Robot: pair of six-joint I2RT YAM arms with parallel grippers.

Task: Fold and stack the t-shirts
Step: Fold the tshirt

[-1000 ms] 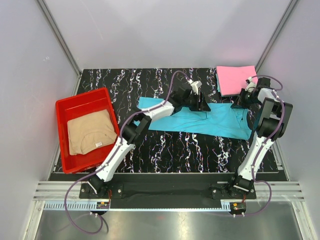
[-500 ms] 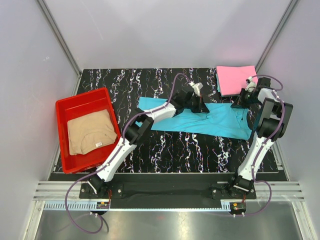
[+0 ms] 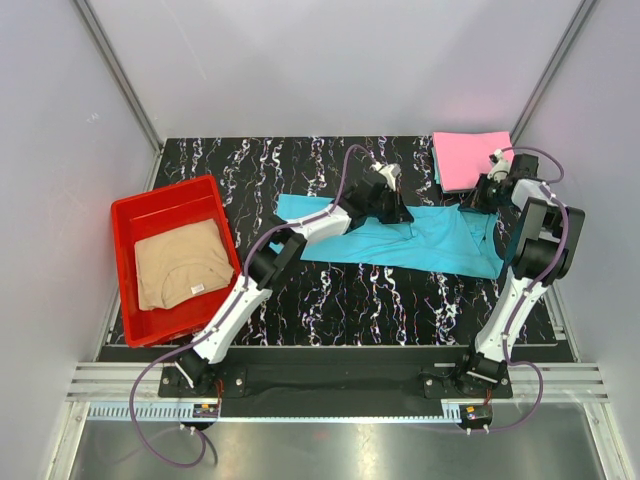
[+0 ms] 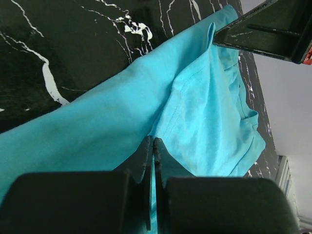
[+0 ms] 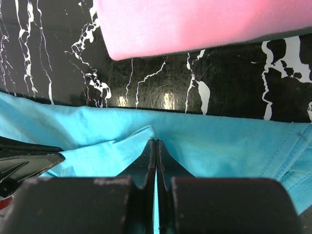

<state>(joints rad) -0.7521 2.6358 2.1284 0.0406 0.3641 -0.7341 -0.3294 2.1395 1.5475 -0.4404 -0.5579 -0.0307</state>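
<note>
Limp, light turquoise t-shirt lies spread across the black tabletop, near a folded pink t-shirt. Left fingers and right fingers, each pressed together, pinch its cloth in from the far edge, probably the best hold.

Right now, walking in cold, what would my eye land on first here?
The turquoise t-shirt stretched across the middle of the black marbled table, with the left gripper and right gripper both pinched shut on the cloth in from its far edge. Next, the folded pink t-shirt at the far right corner and the bright red tray on the left holding a tan t-shirt.
</note>
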